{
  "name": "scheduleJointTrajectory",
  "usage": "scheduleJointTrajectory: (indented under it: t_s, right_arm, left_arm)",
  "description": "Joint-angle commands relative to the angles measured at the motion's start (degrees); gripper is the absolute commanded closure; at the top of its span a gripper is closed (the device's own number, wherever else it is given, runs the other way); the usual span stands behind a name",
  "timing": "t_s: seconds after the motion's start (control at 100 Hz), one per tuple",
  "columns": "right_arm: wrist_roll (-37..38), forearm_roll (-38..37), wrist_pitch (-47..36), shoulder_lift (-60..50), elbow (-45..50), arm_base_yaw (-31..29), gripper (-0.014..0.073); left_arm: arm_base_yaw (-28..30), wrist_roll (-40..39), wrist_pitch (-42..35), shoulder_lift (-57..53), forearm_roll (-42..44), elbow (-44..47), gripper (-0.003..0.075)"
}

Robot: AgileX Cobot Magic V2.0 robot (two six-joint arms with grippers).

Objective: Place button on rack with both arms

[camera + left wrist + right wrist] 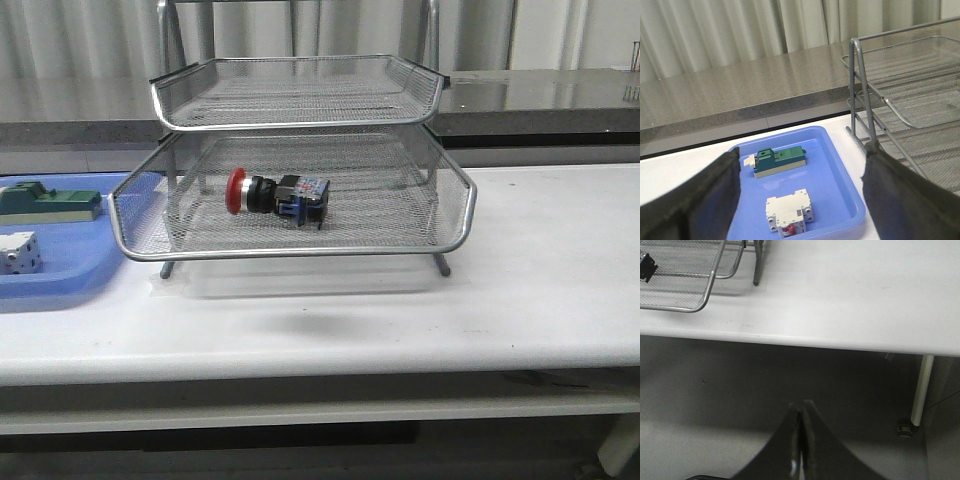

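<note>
The button, with red mushroom head, black body and blue rear block, lies on its side in the pulled-out lower tray of the wire rack. A corner of it shows in the right wrist view. The rack also shows in the left wrist view. My left gripper is open and empty, above the blue tray. My right gripper is shut and empty, above and in front of the table's front edge. Neither arm shows in the front view.
The blue plastic tray at the left holds a green block and a white cube-like part; both also show in the left wrist view, green and white. A table leg stands at the right.
</note>
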Motion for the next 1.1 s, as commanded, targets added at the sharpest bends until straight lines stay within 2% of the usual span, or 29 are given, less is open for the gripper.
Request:
scheduleJointTrajectory:
  t_s: [0.0, 0.16, 0.3, 0.44, 0.69, 1.09]
  right_arm:
    - [0.01, -0.48, -3.25, 0.32, -1.9, 0.04, 0.0664]
    - [0.01, -0.48, -3.25, 0.32, -1.9, 0.04, 0.0664]
    - [0.01, -0.48, -3.25, 0.32, -1.9, 0.04, 0.0664]
    - [0.01, -0.48, -3.25, 0.32, -1.9, 0.04, 0.0664]
    - [0.01, -0.48, -3.25, 0.32, -1.9, 0.04, 0.0664]
    - [0.01, -0.48, -3.25, 0.32, -1.9, 0.04, 0.0664]
  left_arm:
    - [0.09, -0.67, -4.36, -2.67, -0.72, -0.41, 0.0221]
    - [0.09, -0.67, -2.43, -6.47, -0.84, 0.85, 0.0238]
    - [0.09, -0.67, -0.64, -6.73, -1.2, 0.85, 0.0324]
    - [0.09, -0.67, -0.28, -6.73, -1.76, 0.85, 0.0453]
    - [0.09, -0.67, -0.28, -6.73, -1.76, 0.85, 0.0738]
    - [0.09, -0.67, -0.28, -6.73, -1.76, 0.85, 0.0741]
